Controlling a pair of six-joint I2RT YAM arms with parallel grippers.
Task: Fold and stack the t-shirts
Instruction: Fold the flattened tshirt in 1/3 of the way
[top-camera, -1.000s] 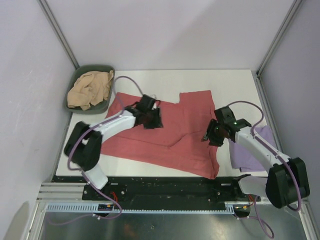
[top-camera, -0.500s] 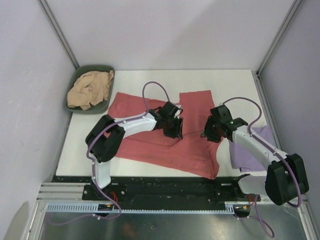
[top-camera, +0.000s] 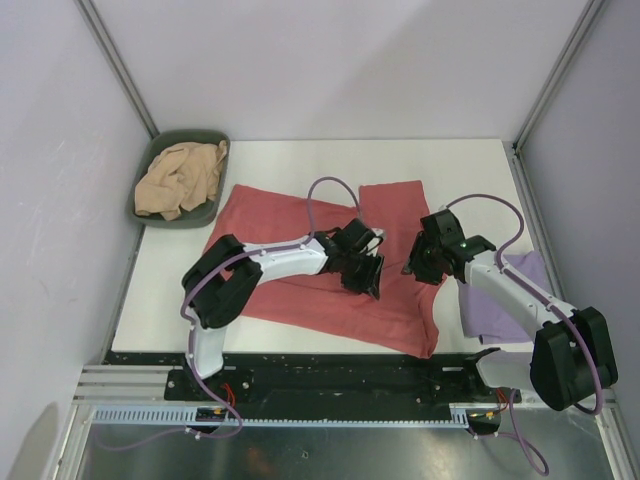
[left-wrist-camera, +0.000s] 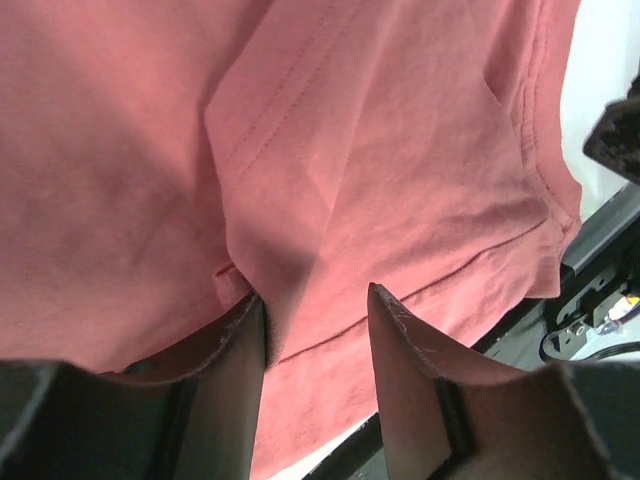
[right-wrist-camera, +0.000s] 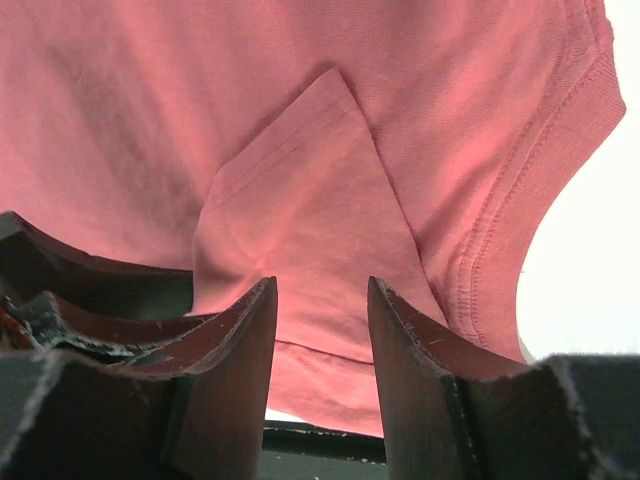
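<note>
In the top external view the large salmon-red cotton t-shirt (top-camera: 395, 310) lies spread on the white table (top-camera: 440, 165), its long axis running left to right. Both arms hang over it: the left gripper (top-camera: 366, 275) over the creased middle, the right gripper (top-camera: 415, 268) just beside it over the right part. The left is clearly nearer, and the cloth lies straight below both jaws, not off to a side. The pale lavender t-shirt (top-camera: 482, 322) sits well outside the right jaws, under that arm, and the crumpled tan-beige t-shirt (top-camera: 180, 178) rests in the dark green oval bin (top-camera: 215, 140), far beyond the left jaws. In the left wrist view the left gripper (left-wrist-camera: 315, 300) has its 2 jaws apart. The red shirt (left-wrist-camera: 400, 150) fills the frame below, and a raised fold runs into the gap; whether the pads touch it I cannot tell. In the right wrist view the right gripper (right-wrist-camera: 322, 285) also stands parted, with a flat triangular flap (right-wrist-camera: 300, 200) pointing away from the gap and a curved ribbed edge (right-wrist-camera: 560, 150) off to one side. The shirt looks soft, thin and wrinkled. A fold probably calls for pinching these doubled ridges.
</note>
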